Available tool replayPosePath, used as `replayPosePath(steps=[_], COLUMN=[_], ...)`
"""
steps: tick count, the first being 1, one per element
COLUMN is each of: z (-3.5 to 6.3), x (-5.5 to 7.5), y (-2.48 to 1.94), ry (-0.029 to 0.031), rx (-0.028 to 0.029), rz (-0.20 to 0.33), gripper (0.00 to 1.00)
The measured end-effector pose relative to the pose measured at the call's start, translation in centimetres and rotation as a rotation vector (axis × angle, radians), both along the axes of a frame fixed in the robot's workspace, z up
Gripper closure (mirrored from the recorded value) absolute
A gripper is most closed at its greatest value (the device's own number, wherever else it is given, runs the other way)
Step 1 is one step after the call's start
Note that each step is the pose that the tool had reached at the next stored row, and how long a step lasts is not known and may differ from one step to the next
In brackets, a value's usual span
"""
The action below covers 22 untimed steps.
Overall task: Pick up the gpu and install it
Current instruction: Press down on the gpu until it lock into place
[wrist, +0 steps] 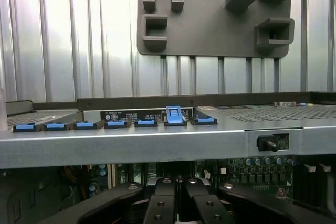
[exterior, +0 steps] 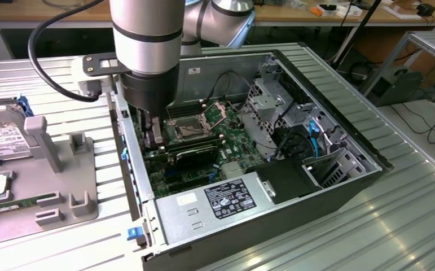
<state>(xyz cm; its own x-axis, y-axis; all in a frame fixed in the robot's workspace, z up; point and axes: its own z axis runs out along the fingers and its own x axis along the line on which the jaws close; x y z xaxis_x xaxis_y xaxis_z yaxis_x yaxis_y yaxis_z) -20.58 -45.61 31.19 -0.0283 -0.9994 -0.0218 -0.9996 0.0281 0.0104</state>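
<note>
- Exterior view: high, looking steeply down, mid-range, over open computer case (exterior: 277, 169) on ribbed table (exterior: 398, 226).
- Wrist view: close, above the case, looking down on its rear edge and grey fixture tray (wrist: 210, 19).
- Shared: case edge with blue clips (wrist: 174, 115), tray.

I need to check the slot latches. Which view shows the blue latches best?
The wrist view: the blue latches lie in a row on the case edge, one raised. The exterior view gives small blue bits on that edge.
</note>
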Motion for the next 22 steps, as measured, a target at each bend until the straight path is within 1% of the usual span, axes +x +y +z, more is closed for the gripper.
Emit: replayPosePath(steps=[14,22], z=[0.00,0.00], x=[-0.02,-0.58], y=[0.00,0.00], ry=[0.0000,0.0000], rx=[0.0000,0.0000], rz=[0.000,0.000], gripper=[0.89,0.89])
